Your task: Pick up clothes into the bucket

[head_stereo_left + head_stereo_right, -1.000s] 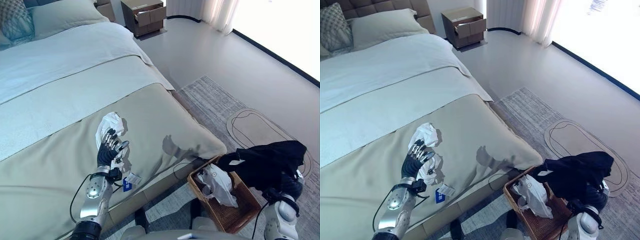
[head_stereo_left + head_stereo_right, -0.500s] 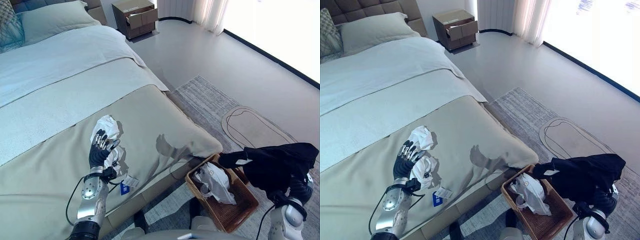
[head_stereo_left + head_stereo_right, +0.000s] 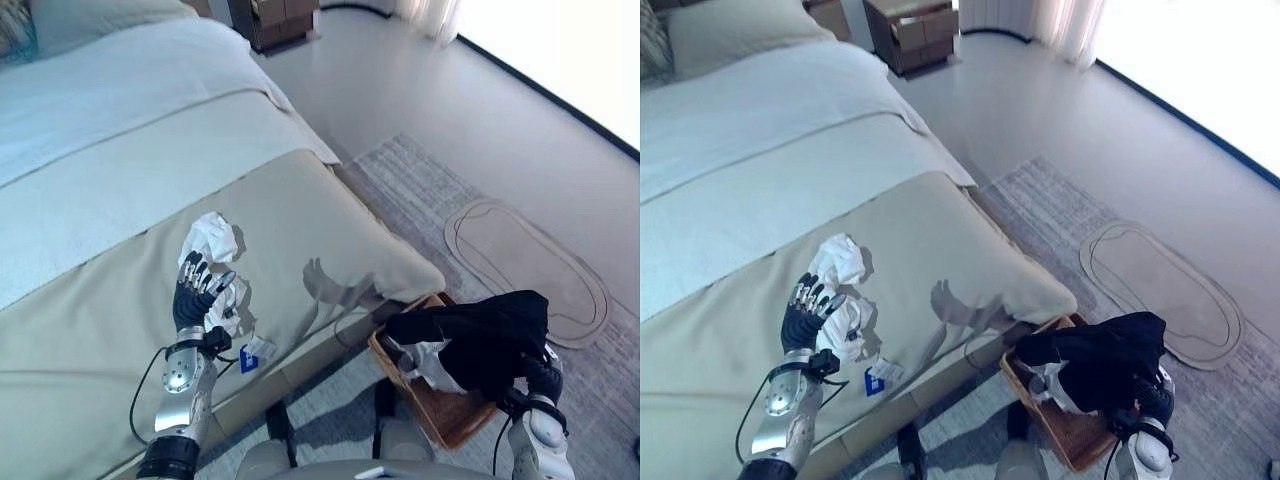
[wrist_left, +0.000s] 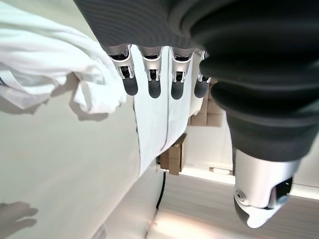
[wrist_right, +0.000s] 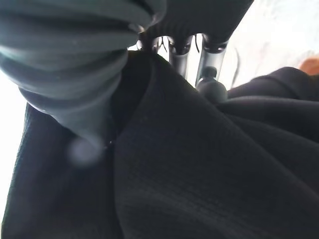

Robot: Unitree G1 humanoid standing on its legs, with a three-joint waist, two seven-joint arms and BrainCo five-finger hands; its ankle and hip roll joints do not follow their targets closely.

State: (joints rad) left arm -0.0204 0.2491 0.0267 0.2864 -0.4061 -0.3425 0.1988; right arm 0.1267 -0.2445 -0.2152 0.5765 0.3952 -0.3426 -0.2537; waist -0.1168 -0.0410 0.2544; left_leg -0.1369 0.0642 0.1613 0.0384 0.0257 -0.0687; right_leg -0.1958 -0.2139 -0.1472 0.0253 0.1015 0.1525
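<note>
We see the left hand [image 3: 196, 292] raised over the wide bed with its beige cover [image 3: 330, 215], fingers straight and spread, holding nothing. Just past its fingertips lies a crumpled white garment [image 3: 212, 238] on the cover; in the left wrist view that same white cloth [image 4: 45, 74] sits beside the dark fingertips, and we cannot tell whether they touch it. A small white and blue tag [image 3: 255, 353] lies on the bed edge near the left wrist.

The right hand [image 5: 209, 74] is mostly hidden. In its own wrist view we make out a few silver fingers and one dark tip running down into the folds of a black garment [image 3: 480, 335], which wraps over the hand. Those fingers are curled around the cloth. In the head views the black garment hangs draped over the right hand, above and partly inside the brown woven rectangular basket [image 3: 440, 425] that stands on the floor at the foot of the bed. The garment covers much of the basket's opening. Beneath it a white piece of clothing [image 3: 437, 362] shows inside the basket, largely covered.

A grey patterned rug [image 3: 440, 205] lies under the basket, with an oval beige mat [image 3: 525, 255] on it further out.
</note>
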